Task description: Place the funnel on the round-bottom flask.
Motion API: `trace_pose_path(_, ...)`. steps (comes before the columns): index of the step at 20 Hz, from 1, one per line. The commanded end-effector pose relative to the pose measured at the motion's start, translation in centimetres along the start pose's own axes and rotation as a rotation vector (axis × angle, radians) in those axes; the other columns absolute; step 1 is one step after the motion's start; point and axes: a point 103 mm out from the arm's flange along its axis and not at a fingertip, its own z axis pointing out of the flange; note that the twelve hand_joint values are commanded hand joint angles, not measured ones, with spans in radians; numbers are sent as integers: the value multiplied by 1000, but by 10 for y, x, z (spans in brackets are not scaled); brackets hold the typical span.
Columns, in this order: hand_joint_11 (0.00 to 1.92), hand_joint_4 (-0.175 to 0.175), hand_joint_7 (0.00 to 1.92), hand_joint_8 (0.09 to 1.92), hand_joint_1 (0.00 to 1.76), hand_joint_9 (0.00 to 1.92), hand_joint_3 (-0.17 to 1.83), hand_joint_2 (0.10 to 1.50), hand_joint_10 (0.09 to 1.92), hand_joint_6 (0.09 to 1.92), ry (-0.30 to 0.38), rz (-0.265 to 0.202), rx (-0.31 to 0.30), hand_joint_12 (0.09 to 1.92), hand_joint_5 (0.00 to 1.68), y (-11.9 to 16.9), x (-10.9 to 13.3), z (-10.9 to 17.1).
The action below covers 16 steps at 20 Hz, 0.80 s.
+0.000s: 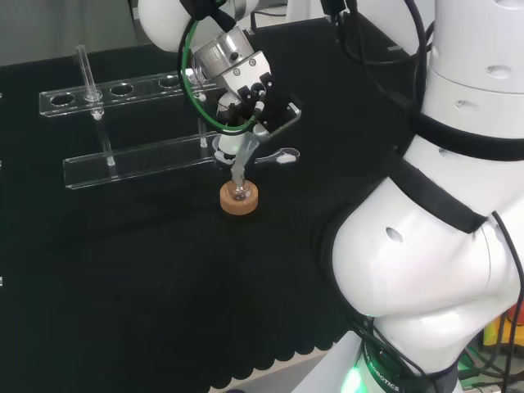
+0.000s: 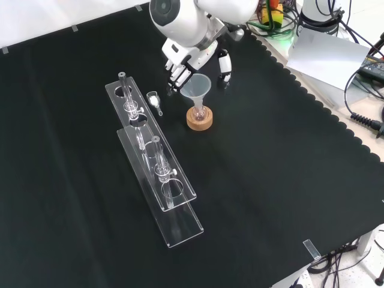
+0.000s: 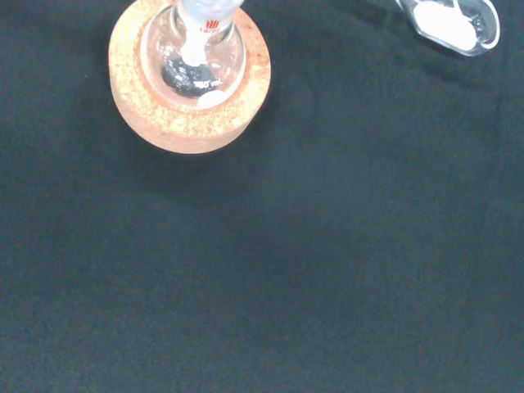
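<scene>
A clear funnel (image 2: pixel 198 86) stands upright with its stem in the neck of the small round-bottom flask (image 2: pixel 200 111), which rests in a cork ring (image 2: pixel 200 122). In the head view the funnel (image 1: pixel 236 154) rises from the flask (image 1: pixel 239 193) on the cork ring (image 1: pixel 239 205). The hand (image 2: pixel 182 65) hovers just behind and above the funnel's cone, fingers (image 2: pixel 178 75) on one side and thumb (image 2: pixel 224 65) on the other, the thumb apart from the rim. The hand (image 1: pixel 246 86) looks relaxed. The wrist view looks down on the flask (image 3: pixel 195 57) and cork ring (image 3: pixel 246 90).
A long clear test-tube rack (image 2: pixel 157 175) with a few tubes lies left of the flask in the front view, and behind it in the head view (image 1: pixel 123 160). A small clear scoop holding white powder (image 2: pixel 155 101) (image 3: pixel 449 23) lies between rack and flask.
</scene>
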Motion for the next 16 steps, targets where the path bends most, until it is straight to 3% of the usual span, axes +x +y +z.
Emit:
trace_pose_path(1,286,-44,1,639,472,438,450,633,711,87,14,2,-110,1402,57,-19,-10,-1)
trace_pose_path(5,297,-49,71,683,489,464,433,656,709,87,35,9,-205,1404,119,-31,-24,-3)
trace_pose_path(16,329,-51,167,713,679,525,487,712,669,87,158,60,-272,1389,230,-36,-84,12)
